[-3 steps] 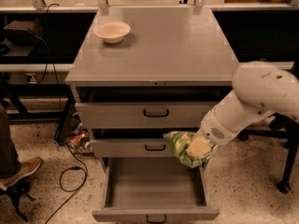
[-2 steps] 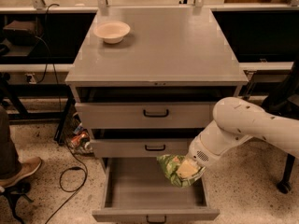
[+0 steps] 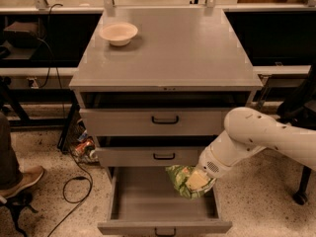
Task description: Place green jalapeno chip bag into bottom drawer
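The green jalapeno chip bag hangs over the open bottom drawer, at its 3 o'clock side, gripped by the hand. Best lower it straight down before releasing: the right wall and the middle drawer at 12 o'clock sit close; empty drawer space lies toward 9 o'clock.

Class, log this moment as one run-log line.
gripper: shut on crinkly green chip bag | position: above open bottom grey metal drawer

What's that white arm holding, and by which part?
The gripper holds the green jalapeno chip bag by the side nearest the arm, above the bottom drawer; the exact grip is hidden.
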`<state>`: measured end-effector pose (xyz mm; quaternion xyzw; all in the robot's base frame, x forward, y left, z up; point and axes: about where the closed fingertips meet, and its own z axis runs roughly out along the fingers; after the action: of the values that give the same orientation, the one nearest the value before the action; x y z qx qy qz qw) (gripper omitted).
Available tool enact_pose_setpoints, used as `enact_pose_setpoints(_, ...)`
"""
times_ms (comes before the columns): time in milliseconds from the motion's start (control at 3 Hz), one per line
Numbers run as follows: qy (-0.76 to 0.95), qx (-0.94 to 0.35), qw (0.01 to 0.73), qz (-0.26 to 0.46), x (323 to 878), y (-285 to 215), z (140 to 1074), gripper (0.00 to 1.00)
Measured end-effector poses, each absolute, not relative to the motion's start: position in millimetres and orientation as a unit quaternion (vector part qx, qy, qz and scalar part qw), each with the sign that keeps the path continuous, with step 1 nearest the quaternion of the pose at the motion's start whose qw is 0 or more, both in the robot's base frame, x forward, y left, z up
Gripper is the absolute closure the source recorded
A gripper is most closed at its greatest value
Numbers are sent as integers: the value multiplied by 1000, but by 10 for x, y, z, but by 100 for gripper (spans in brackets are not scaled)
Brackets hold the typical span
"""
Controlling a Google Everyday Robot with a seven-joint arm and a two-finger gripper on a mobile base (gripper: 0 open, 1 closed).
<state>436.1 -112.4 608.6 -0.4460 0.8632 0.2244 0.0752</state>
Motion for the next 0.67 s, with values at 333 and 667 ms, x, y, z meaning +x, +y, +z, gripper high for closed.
enact_pose_setpoints(333,865,-426,58,260,4449,-1060,5340,100)
enact_pose_setpoints(667,865,-404,63,293,4542,-919,4621,100)
